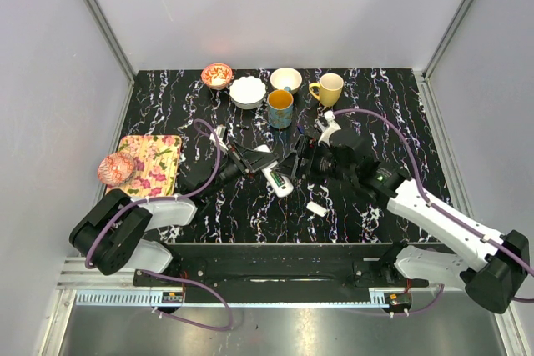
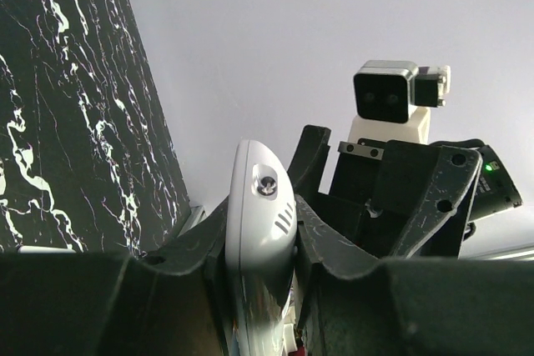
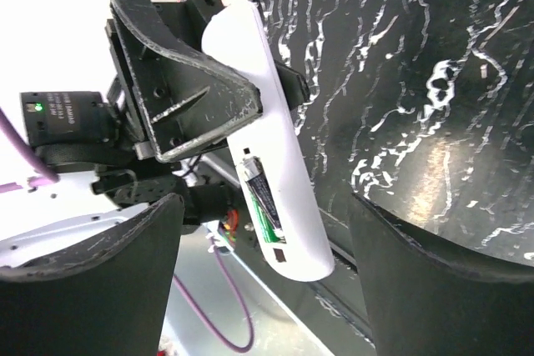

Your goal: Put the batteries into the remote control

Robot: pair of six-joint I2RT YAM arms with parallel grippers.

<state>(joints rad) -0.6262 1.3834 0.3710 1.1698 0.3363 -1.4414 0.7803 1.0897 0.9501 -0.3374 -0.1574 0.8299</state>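
Observation:
The white remote control (image 1: 276, 178) is held off the table, clamped in my left gripper (image 1: 253, 158), which is shut on its upper part. In the left wrist view the remote (image 2: 259, 206) sits tight between my left gripper's (image 2: 260, 235) two fingers. In the right wrist view the remote (image 3: 279, 172) has its slot facing the camera, with a green and black battery (image 3: 265, 203) lying in it. My right gripper (image 1: 303, 161) is open and empty just right of the remote. Its fingers (image 3: 92, 289) stand wide on either side of the remote's lower end.
A small white chip (image 1: 315, 208) lies on the black marbled table (image 1: 375, 114) near the front. Two bowls (image 1: 247, 91), a blue mug (image 1: 280, 108), a white cup (image 1: 285, 79) and a yellow mug (image 1: 328, 88) stand at the back. A floral board (image 1: 152, 162) lies left.

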